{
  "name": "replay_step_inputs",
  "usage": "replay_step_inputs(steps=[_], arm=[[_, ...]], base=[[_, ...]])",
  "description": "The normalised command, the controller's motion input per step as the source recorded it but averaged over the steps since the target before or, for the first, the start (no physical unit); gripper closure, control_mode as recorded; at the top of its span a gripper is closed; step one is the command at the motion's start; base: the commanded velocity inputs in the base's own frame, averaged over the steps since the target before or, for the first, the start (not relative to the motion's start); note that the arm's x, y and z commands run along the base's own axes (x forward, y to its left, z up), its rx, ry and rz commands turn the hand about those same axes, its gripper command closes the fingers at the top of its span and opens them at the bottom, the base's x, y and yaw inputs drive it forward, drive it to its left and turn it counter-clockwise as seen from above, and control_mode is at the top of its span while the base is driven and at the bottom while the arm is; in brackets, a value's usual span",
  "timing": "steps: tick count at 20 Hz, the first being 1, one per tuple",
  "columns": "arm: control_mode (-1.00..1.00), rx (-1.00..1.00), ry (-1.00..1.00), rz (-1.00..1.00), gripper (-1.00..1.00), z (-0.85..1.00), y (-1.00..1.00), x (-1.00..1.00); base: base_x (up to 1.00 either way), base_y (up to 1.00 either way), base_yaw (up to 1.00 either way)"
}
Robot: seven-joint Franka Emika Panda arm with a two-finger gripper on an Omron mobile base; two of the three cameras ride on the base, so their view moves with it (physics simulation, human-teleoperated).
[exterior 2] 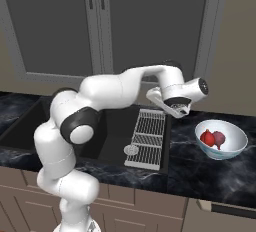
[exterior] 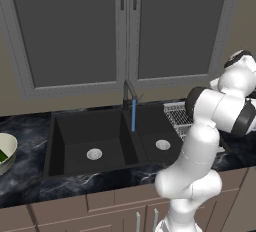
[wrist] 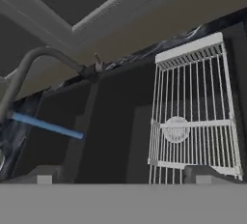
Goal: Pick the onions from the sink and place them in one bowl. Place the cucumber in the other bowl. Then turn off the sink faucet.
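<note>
Faucet (exterior: 129,93), water running, stands left of the wide-open, empty tool (exterior 2: 176,107), which hovers above the sink's (exterior: 65,126) right side.

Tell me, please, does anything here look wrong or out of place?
Only the faucet: a blue stream of water runs into the sink, though both onions already lie in the white bowl.

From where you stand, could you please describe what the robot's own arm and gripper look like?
The arm is built of glossy white rounded segments joined by dark grey bands at the joints, with no loose cables visible. Its white gripper has a dark underside, and two small light grey finger tips show in the hand view.
</note>
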Motion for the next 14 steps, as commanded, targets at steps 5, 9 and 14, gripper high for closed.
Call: replay_step_inputs(steps=[5,9,14], arm=[[-1.00,-0.07,-0.74,0.23,-1.00,0.00,0.51,-0.24],[-1.00,-0.10,-0.78,0.08,-1.00,0.00,0.60,-0.35],[-1.00,-0.12,-0.51,0.05,-1.00,0.00,0.65,-0.10]], base=[[0.00,0.00,0.00],[0.00,0.00,0.00],[0.00,0.00,0.00]])
